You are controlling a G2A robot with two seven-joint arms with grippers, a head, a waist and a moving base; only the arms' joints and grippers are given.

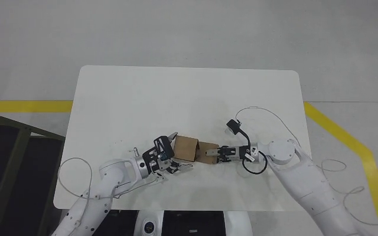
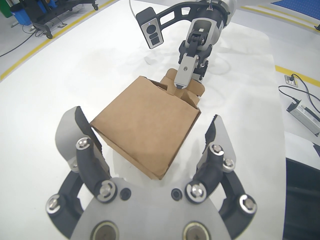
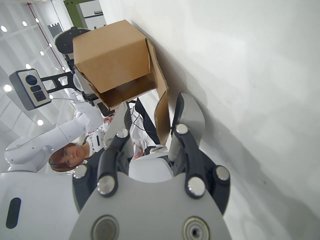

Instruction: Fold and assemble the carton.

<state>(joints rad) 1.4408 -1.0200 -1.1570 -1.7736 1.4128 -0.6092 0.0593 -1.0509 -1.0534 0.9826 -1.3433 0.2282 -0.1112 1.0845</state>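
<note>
- A small brown cardboard carton [image 1: 186,147] lies on the white tabletop [image 1: 177,94], in the lower middle of the top view.
- One end of the carton is open. A brown cardboard flap [image 3: 161,111] sticks out from that end, toward the right side of the top view.
- The left pincer [image 2: 147,113] is at the closed end of the carton, on its left in the top view. It is wide open and holds nothing. The carton's end sits between its two fingers. One finger [image 2: 80,128] is just beside a corner of the carton, and the other is a little way off.
- The right pincer [image 3: 153,102] is at the open end, on the carton's right in the top view. It is partly open. The flap is between its fingers, close against one finger [image 3: 186,116] and apart from the other.
- A thin white cable [image 1: 269,112] loops over the tabletop in the right part of the top view.
</note>
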